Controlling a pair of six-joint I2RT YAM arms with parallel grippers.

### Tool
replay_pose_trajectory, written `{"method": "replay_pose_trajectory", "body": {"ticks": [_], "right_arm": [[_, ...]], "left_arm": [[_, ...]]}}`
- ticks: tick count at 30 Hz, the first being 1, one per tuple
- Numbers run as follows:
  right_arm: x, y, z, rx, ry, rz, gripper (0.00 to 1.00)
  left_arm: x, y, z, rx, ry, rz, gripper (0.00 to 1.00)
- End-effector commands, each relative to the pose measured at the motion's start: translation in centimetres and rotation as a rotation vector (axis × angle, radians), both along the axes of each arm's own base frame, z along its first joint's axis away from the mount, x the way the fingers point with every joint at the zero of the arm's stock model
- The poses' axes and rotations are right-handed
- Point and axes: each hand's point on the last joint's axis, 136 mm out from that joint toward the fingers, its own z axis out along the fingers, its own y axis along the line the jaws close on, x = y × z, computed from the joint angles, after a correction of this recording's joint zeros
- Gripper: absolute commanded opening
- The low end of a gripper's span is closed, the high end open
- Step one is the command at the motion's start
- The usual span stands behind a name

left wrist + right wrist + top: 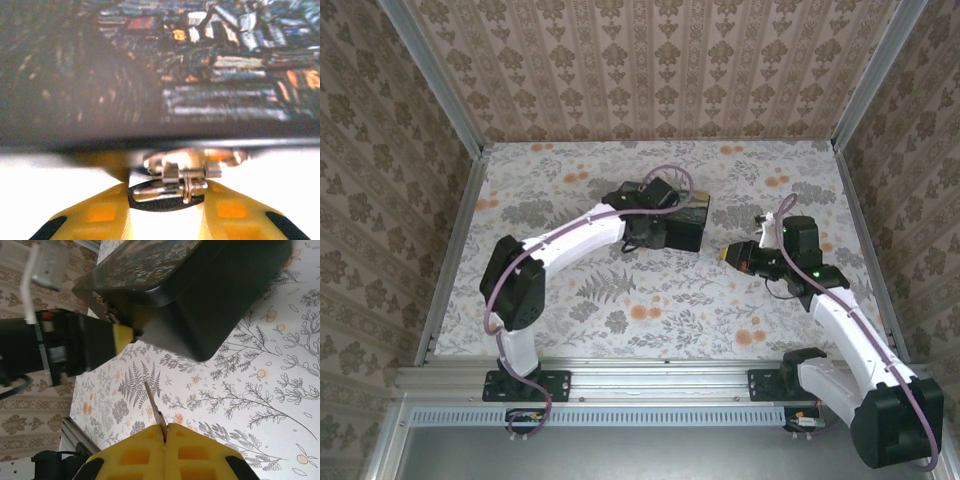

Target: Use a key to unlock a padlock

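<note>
The right gripper [165,429] clamped the key [154,407], its long axis in line with the fingers and its tip pointing toward the box [200,305]. The left gripper [167,205], narrowed, apparently gripped the blurred padlock [175,182] at the box's edge.

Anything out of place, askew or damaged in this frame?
Nothing stands out. The dark painted-lid box sits intact on the floral table; the left end effector grips its small silvery metal padlock, and the right end effector holds the thin metal key.

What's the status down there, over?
Left tool pinching padlock at box front. Right tool shut on key, apart from box. Nothing else between them.
</note>
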Motion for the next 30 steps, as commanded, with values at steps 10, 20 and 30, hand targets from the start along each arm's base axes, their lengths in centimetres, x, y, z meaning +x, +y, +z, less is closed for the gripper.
{"method": "replay_pose_trajectory", "body": {"ticks": [10, 20, 30], "right_arm": [[-1.2, 0.2, 4.6, -0.009, -0.064, 0.048, 0.00], [-2.0, 0.4, 6.4, 0.023, -0.105, 0.051, 0.00], [-4.2, 3.4, 6.5, 0.108, -0.057, 0.124, 0.00]], "left_arm": [[-5.7, 0.7, 7.2, -0.068, 0.326, 0.067, 0.17], [-3.4, -0.5, 6.1, -0.043, 0.388, 0.024, 0.19], [0.1, 0.4, 10.6, -0.173, 0.179, -0.054, 0.46]]}}
